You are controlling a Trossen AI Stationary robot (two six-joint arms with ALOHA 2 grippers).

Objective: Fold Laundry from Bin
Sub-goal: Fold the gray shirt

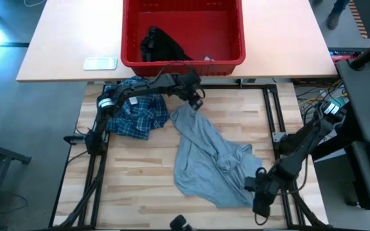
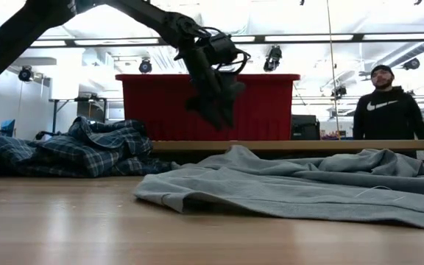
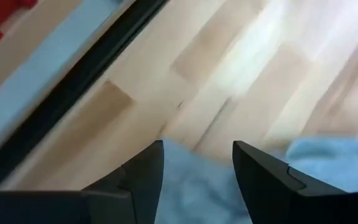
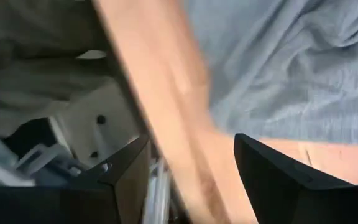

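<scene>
The grey T-shirt (image 1: 204, 154) lies spread and rumpled on the wooden table, its far end (image 3: 191, 186) below my left gripper (image 1: 196, 99). In the low view that gripper (image 2: 216, 110) hangs open, clear above the cloth. The plaid shirt (image 1: 133, 112) lies bunched at the table's left. A black garment (image 1: 159, 45) lies inside the red bin (image 1: 185, 63) on the far table. My right gripper (image 1: 259, 196) stands open over the table's near right edge, beside the T-shirt's near right part (image 4: 291, 68), with nothing between its fingers.
A small pale flat object (image 1: 100, 63) lies left of the bin. Dark metal rails (image 1: 272, 109) frame the wooden table. A dark object (image 1: 180, 222) sits at the near edge. A person (image 2: 389, 103) stands beyond the table's far side.
</scene>
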